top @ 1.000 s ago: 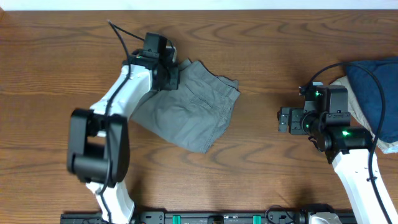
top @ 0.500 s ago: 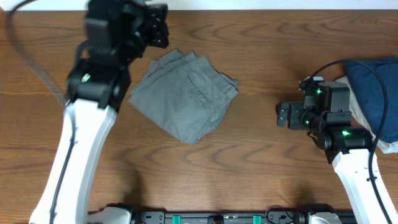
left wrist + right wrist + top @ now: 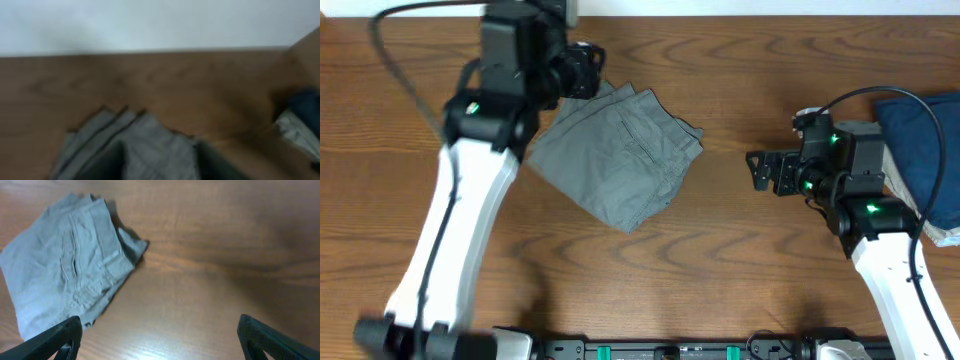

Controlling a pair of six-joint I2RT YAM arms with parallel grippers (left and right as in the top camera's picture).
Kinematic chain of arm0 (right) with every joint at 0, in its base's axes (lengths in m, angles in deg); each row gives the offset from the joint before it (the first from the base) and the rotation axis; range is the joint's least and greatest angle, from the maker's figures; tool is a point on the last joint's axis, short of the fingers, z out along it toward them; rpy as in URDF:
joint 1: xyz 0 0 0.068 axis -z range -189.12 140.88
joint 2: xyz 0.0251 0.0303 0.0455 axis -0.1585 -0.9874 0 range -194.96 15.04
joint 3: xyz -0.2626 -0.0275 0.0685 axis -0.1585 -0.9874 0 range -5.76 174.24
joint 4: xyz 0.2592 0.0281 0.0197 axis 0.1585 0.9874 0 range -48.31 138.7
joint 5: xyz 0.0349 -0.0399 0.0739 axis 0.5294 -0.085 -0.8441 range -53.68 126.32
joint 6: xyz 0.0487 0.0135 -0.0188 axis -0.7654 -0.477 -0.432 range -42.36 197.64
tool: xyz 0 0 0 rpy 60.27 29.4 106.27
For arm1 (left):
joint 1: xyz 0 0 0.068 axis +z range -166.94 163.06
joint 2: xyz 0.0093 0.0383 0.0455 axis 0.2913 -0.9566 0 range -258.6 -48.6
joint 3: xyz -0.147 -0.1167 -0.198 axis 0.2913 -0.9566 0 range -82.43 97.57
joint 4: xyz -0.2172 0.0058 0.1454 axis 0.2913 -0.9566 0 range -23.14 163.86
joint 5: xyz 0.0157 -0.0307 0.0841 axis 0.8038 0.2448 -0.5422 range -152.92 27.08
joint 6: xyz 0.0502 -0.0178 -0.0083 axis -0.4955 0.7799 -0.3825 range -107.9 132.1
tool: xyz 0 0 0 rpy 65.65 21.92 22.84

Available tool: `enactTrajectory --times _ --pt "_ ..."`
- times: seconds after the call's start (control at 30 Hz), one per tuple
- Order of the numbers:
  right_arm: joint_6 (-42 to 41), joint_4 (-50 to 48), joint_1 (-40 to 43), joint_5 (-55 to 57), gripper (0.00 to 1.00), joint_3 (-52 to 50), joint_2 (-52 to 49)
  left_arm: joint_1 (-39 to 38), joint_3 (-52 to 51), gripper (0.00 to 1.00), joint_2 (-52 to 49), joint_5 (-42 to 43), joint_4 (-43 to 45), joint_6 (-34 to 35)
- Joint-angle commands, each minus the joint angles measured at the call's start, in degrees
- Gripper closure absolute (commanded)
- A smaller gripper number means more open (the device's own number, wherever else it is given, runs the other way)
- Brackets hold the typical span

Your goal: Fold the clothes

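The grey shorts [image 3: 615, 155] lie folded in a flat bundle on the wooden table, left of centre. My left gripper [image 3: 585, 75] is raised above their far left corner. In the blurred left wrist view its fingers [image 3: 160, 167] stand apart, empty, with the shorts [image 3: 150, 150] seen below between them. My right gripper [image 3: 758, 170] is open and empty over bare table, to the right of the shorts. In the right wrist view the shorts [image 3: 65, 265] lie at upper left, well ahead of the open fingers [image 3: 160, 340].
A pile of other clothes sits at the right edge: a dark blue piece [image 3: 925, 130] on a beige one [image 3: 898, 175], beside my right arm. It also shows in the left wrist view [image 3: 302, 107]. A white wall runs behind the table's far edge.
My left gripper let go of the shorts' far left corner and rose high above the table. The shorts settled flat. My right gripper shifted a little left, toward the shorts.
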State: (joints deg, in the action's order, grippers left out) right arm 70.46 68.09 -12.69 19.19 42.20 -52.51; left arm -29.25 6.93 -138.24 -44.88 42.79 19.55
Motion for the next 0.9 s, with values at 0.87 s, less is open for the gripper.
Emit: enactTrajectory --times 0.87 --pt "-0.94 5.22 -0.13 -0.68 0.02 0.87 -1.46 0.0 -0.42 0.8 -32.41 -2.43 -2.08 -8.5"
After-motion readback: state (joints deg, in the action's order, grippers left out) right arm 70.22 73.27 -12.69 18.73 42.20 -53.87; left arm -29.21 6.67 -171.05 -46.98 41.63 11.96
